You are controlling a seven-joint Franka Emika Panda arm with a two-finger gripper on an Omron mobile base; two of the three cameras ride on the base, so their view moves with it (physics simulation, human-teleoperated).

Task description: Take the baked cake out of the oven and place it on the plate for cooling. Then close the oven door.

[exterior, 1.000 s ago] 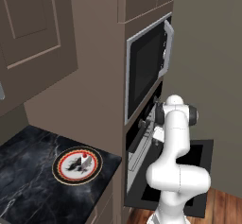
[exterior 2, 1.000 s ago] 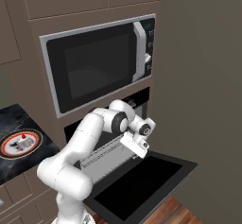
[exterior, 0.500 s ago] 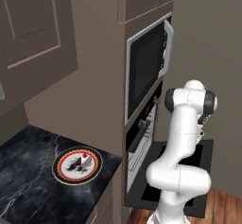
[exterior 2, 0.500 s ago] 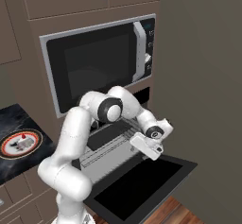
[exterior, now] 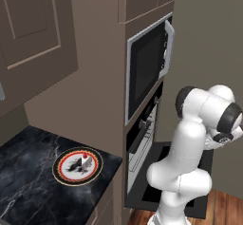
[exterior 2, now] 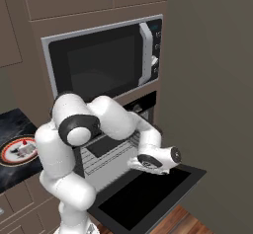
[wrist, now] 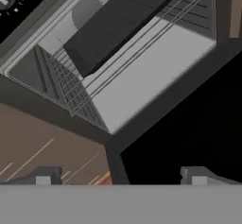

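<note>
Arm (exterior 2: 99, 124) swung right (gripper (exterior 2: 157, 163) above oven door (exterior 2: 148, 196)).

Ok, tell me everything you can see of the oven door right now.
The oven door is a wide black glass panel with a dark frame. It is fully open, folded down flat in front of the oven, whose wire racks are exposed. In the left base view it juts out low behind the arm, above the wood floor. The open claw hovers over its edge without touching it. Nothing rests on it. Its bar handle isn't discernible.
</note>
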